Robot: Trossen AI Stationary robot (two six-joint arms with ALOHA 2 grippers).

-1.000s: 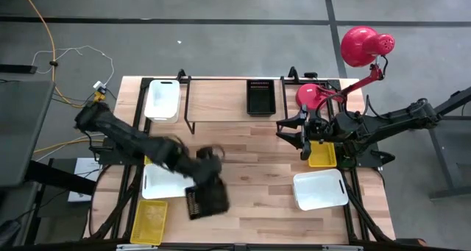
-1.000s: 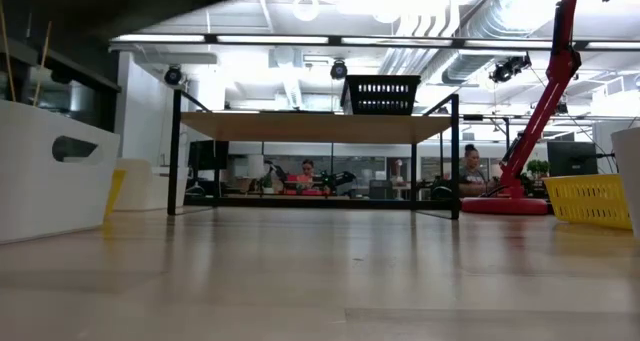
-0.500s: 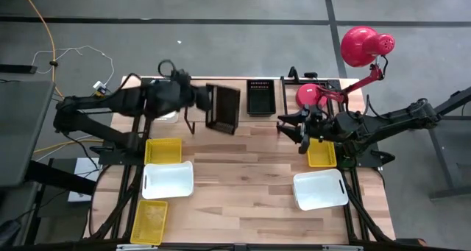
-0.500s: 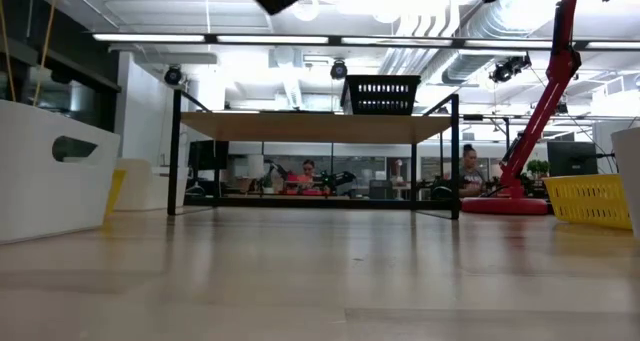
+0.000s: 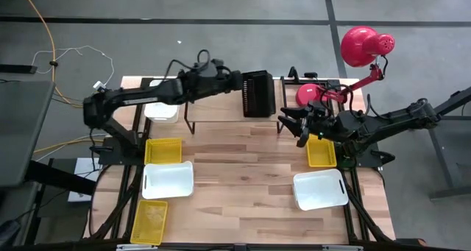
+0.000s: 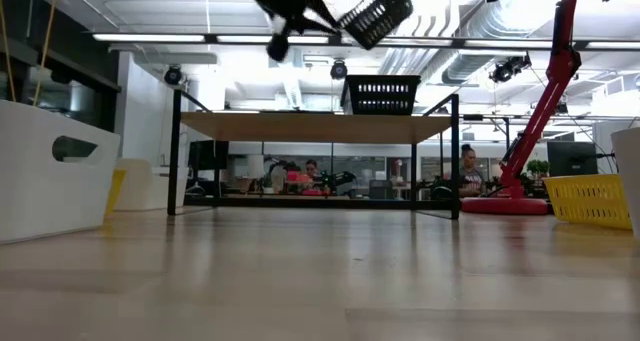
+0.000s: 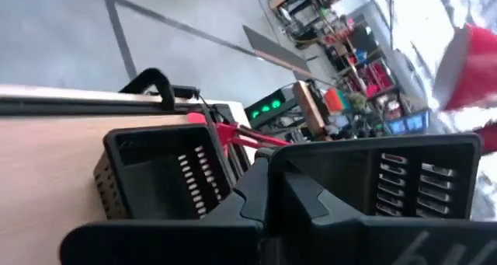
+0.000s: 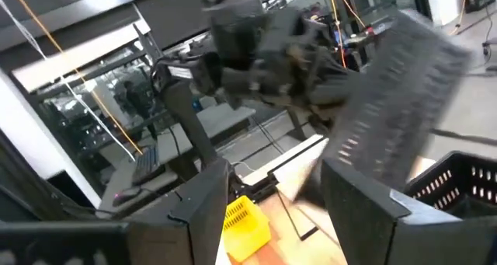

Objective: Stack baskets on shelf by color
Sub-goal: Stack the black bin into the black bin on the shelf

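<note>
My left gripper is shut on a black mesh basket and holds it in the air over the shelf. It hangs just above a second black basket standing on the shelf's plank top. A white basket stands on the table left of the shelf, partly hidden by my left arm. On the table lie yellow baskets and white baskets. My right gripper stands open and empty right of the shelf. My left gripper pinches the rim of one long side wall of the black basket between its two fingers. They reach in about level from the table's left side. The basket is lifted clear and tilted, its free side higher than the held side.
A red desk lamp with its round base stands at the far right, beside the shelf's right end. Bare tabletop lies between the shelf and the near edge. People sit in the room beyond the table.
My left gripper has swung the black basket from low over the table's near left part up to the far edge, then right, over the shelf. The wrist has rolled, so the basket has turned about. It now hangs tilted above the shelf's black basket.
</note>
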